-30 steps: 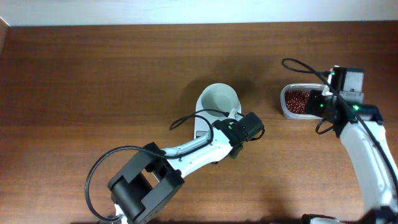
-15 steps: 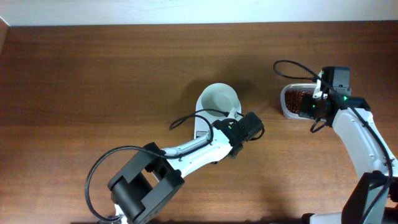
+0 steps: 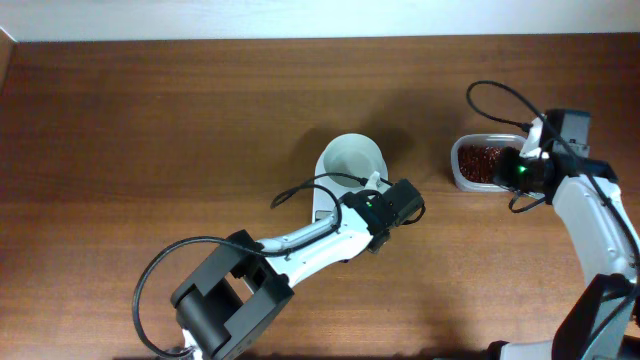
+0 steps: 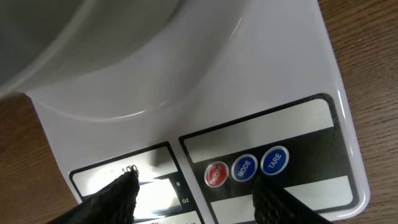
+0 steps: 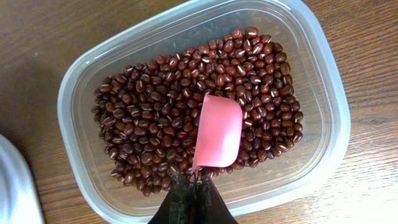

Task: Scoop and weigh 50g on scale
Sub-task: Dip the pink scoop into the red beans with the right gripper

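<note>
Across the brown wood-grain tabletop (image 3: pixel 150 130), a pale wall (image 3: pixel 300 20) runs along the far edge.

Centre: white scale (image 4: pixel 267 74) with a round white bowl (image 3: pixel 352 160) on it. Left fingers (image 4: pixel 115 196) released, spread over its near panel on either side of the red and blue buttons (image 4: pixel 244 168).

Right: small reddish-brown beans (image 5: pixel 149 118) heaped in a clear tub (image 5: pixel 326 130). Right fingers (image 5: pixel 186 202) clenched on a pink scoop (image 5: pixel 219 132) lying on them.
</note>
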Motion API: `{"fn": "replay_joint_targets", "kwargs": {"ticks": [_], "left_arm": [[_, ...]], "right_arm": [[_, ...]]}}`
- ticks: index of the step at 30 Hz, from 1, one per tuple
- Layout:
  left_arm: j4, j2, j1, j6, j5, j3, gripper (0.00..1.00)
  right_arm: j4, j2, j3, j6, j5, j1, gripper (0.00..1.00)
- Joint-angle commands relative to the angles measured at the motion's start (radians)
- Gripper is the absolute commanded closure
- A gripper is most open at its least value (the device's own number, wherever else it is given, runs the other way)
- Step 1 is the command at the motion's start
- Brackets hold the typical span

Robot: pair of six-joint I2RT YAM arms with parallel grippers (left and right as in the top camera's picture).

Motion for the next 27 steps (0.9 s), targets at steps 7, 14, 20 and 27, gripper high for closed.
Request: {"fn": "replay_joint_targets", "kwargs": {"ticks": [7,14,20,27], "left_arm": [[-0.009,0.016,-0.001,0.003,0.019,-0.011,0.37],[-0.010,0.016,-0.001,0.002,0.019,-0.011,0.37],[-0.010,0.017,-0.001,0.002,0.019,-0.011,0.37],[-0.010,0.016,-0.001,0.002,0.019,-0.011,0.37]], "right_arm": [[0.018,0.042,0.012,-0.015,-0.174,-0.026,0.96],[0.018,0.043,0.011,-0.014,-0.411,-0.143,0.96],[0.015,0.043,0.005,-0.013,-0.583,-0.223,0.96],[0.011,0.044,-0.001,-0.015,-0.683,-0.283,0.96]]}}
